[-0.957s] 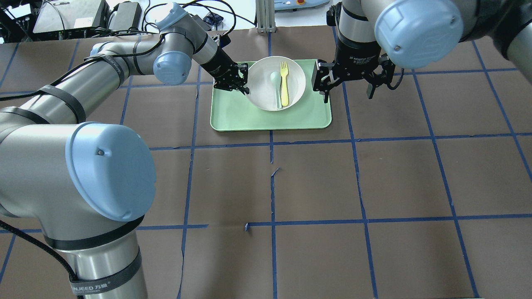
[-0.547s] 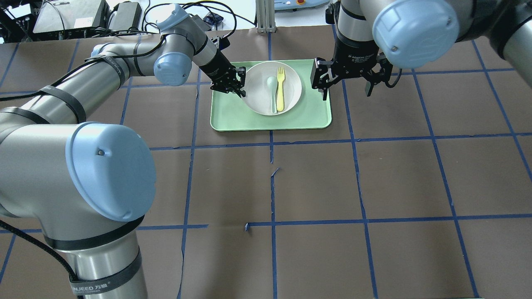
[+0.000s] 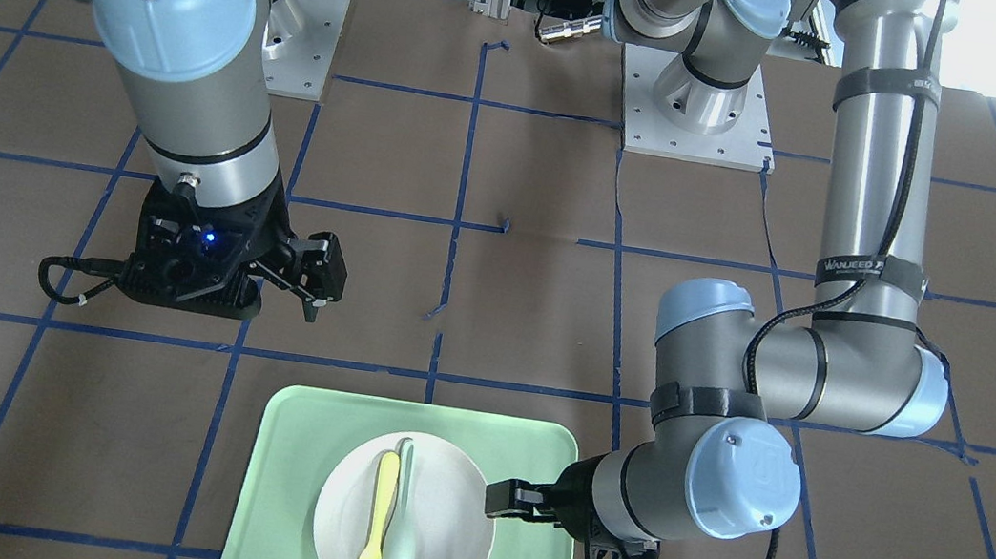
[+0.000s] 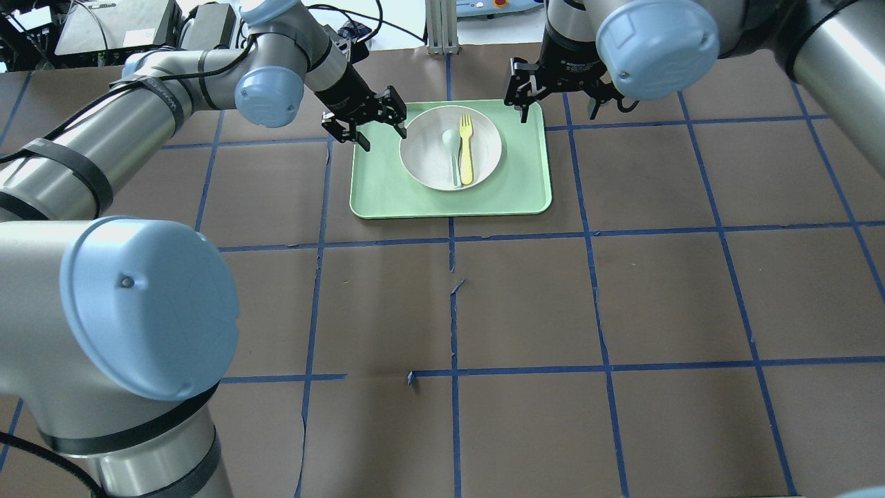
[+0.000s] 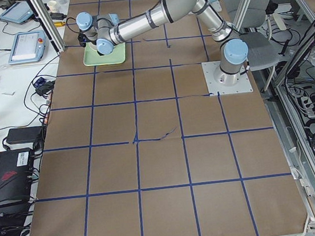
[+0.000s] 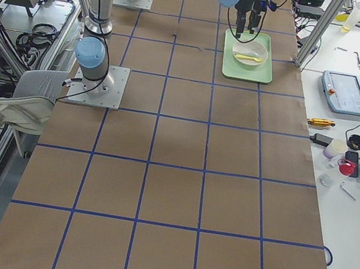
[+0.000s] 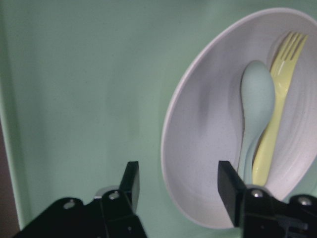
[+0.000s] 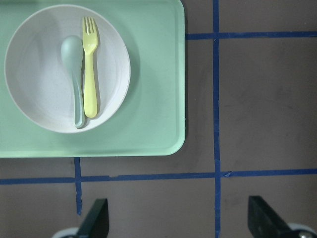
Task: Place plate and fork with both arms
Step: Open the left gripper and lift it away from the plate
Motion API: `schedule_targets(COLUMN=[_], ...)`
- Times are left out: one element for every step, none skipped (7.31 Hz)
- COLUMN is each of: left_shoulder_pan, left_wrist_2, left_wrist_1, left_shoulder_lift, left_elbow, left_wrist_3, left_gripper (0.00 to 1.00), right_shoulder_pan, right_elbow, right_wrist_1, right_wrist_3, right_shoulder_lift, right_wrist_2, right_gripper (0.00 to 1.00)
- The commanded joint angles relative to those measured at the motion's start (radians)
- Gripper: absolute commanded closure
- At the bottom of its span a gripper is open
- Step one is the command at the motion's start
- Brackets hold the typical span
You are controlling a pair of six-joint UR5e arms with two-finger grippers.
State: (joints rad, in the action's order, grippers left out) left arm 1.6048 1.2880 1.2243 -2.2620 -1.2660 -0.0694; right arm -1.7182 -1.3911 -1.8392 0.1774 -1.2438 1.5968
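Observation:
The off-white plate [image 4: 432, 166] rests on the mint-green tray [image 4: 511, 194], with the yellow fork [image 4: 468, 149] and a pale spoon [image 4: 453, 149] lying in it. My left gripper [image 4: 382, 133] is open and empty at the plate's left rim. In the left wrist view its fingers [image 7: 130, 181] stand either side of the plate's rim [image 7: 171, 148], and the fork [image 7: 272, 134] shows inside. My right gripper [image 4: 557, 111] is open and empty over the tray's far right corner. The right wrist view shows the plate [image 8: 39, 99] and fork [image 8: 89, 74] to its left.
The tray [image 3: 279, 482] sits at the far middle of the brown table with blue tape lines [image 4: 453, 304]. Cables and equipment boxes [image 4: 117, 28] lie beyond the table's far edge. The spoon [image 8: 73, 69] lies beside the fork.
The left gripper, shut on the raised plate's left rim, lowered it onto the tray, opened and drew back left. The right gripper moved farther back and left.

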Motion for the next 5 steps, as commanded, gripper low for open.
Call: schedule_targets(left_shoulder_pan=[-0.037, -0.060, -0.077, -0.089, -0.094], left_wrist_2=[0.238, 0.238, 0.240, 0.238, 0.240], left_wrist_1=[0.188, 0.239, 0.253, 0.251, 0.242], left_shoulder_lift=[0.131, 0.184, 0.220, 0.238, 0.254], left_elbow=[-0.041, -0.056, -0.081, -0.117, -0.160], left_wrist_3=[0.067, 0.072, 0.074, 0.092, 0.103], left_gripper=[0.00, 0.00, 0.00, 0.00, 0.00], right_shoulder_pan=[0.000, -0.003, -0.012, -0.026, -0.032], right_elbow=[0.105, 0.115, 0.116, 0.118, 0.118], right_wrist_1=[-0.083, -0.110, -0.186, -0.211, -0.213], right_wrist_3=[0.046, 0.053, 0.091, 0.102, 0.100], right_shoulder_lift=[0.146, 0.193, 0.240, 0.275, 0.290], right_wrist_2=[-0.005, -0.036, -0.085, -0.090, -0.090], right_gripper=[0.01, 0.12, 0.14, 0.29, 0.30])
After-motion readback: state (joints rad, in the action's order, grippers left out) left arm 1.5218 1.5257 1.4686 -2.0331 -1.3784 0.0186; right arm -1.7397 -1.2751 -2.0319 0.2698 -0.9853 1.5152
